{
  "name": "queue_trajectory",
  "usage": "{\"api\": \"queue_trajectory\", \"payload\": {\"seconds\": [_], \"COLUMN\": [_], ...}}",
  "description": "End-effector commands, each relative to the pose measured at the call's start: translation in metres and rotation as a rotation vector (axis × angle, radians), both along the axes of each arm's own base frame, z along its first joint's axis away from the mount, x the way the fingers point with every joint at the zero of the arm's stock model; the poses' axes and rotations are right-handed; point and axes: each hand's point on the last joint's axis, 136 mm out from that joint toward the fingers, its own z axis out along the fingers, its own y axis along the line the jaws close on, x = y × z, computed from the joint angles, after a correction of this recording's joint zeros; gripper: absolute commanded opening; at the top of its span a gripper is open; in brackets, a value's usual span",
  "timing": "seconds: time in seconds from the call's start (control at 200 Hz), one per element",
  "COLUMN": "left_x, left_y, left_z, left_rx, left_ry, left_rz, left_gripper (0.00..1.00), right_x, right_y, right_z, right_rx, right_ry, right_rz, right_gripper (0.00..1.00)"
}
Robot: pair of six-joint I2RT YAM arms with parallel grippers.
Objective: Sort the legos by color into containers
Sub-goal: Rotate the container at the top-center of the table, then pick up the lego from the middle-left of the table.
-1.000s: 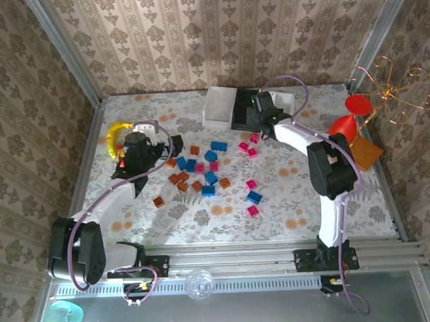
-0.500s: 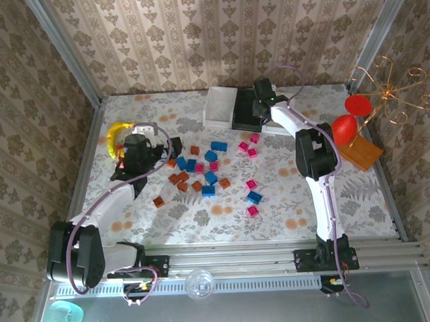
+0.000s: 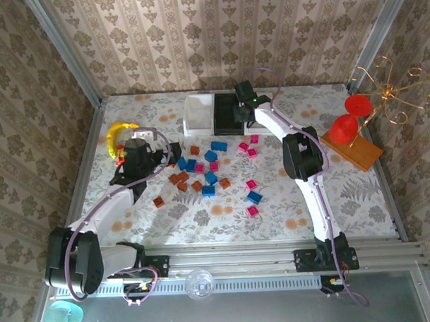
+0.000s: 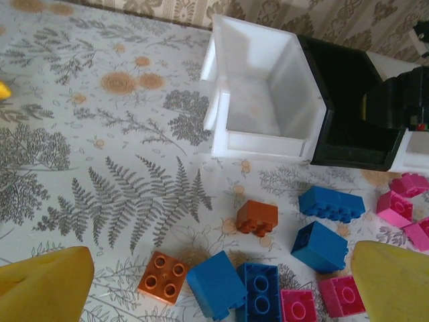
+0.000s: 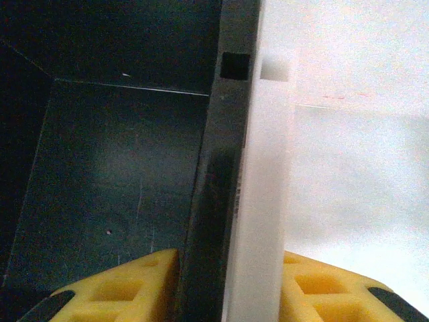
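Note:
The legos lie scattered mid-table: blue (image 3: 219,145), brown-orange (image 3: 195,150) and pink (image 3: 254,139) bricks. My left gripper (image 3: 173,150) hovers open over their left end. In the left wrist view its yellow fingertips (image 4: 43,278) stand wide apart around an orange brick (image 4: 163,274) and a blue brick (image 4: 214,284). The containers sit at the back: white tray (image 3: 197,112), black tray (image 3: 224,112), the other white tray mostly under my right arm. My right gripper (image 3: 243,108) is shut on the joined wall (image 5: 234,168) between the black and white trays, one finger (image 5: 120,288) in each.
A yellow banana (image 3: 117,132) and a red-and-yellow toy lie left of my left gripper. An orange board (image 3: 359,153) with a red cone (image 3: 344,127) and a wire stand (image 3: 389,91) fills the right back corner. Papered walls close three sides.
My right gripper has slid left along the back edge, dragging the row of trays with it. The left arm has barely moved.

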Motion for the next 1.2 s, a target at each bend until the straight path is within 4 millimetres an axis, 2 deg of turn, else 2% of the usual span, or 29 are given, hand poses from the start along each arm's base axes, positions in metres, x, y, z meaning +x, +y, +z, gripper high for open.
{"api": "queue_trajectory", "payload": {"seconds": [0.0, 0.12, 0.225, 0.285, 0.37, 0.485, 0.585, 0.715, 0.885, 0.99, 1.195], "left_x": [-0.002, -0.002, 0.0, 0.0, -0.001, -0.005, -0.016, -0.02, -0.018, -0.01, 0.008], "left_y": [-0.002, -0.003, -0.005, -0.005, -0.007, -0.004, 0.012, 0.024, 0.028, 0.031, 0.023], "left_z": [-0.009, -0.011, -0.014, -0.018, -0.027, -0.05, -0.074, -0.091, -0.104, -0.111, -0.123], "left_rx": [-0.012, -0.013, -0.007, 0.001, 0.024, 0.023, 0.024, 0.134, 0.18, 0.218, 0.218], "left_ry": [0.027, 0.037, 0.049, 0.067, 0.119, 0.267, 0.395, 0.477, 0.519, 0.539, 0.569], "left_rz": [0.008, 0.007, 0.002, -0.002, -0.024, -0.049, -0.009, 0.008, 0.002, 0.005, -0.027], "left_gripper": [1.0, 1.0, 1.0, 1.0, 1.0, 1.0, 1.0, 0.95, 0.89, 0.83, 0.75], "right_x": [-0.003, -0.002, -0.005, -0.015, -0.043, -0.097, -0.141, -0.179, -0.2, -0.201, -0.2], "right_y": [0.009, 0.01, 0.001, -0.008, -0.02, -0.035, -0.037, -0.034, -0.034, -0.034, -0.026], "right_z": [-0.001, 0.009, 0.048, 0.073, 0.094, 0.081, 0.061, 0.046, 0.034, 0.029, 0.026], "right_rx": [0.008, 0.009, -0.023, -0.036, -0.041, -0.003, 0.036, 0.055, 0.083, 0.081, 0.112], "right_ry": [0.029, 0.021, -0.032, -0.066, -0.095, -0.074, -0.042, -0.015, 0.024, 0.027, 0.033], "right_rz": [0.082, 0.094, 0.083, 0.07, 0.045, -0.001, -0.018, 0.003, 0.025, 0.034, 0.054], "right_gripper": [0.38, 0.51, 0.63, 0.69, 0.75, 0.79, 0.83, 0.84, 0.84, 0.84, 0.84]}}
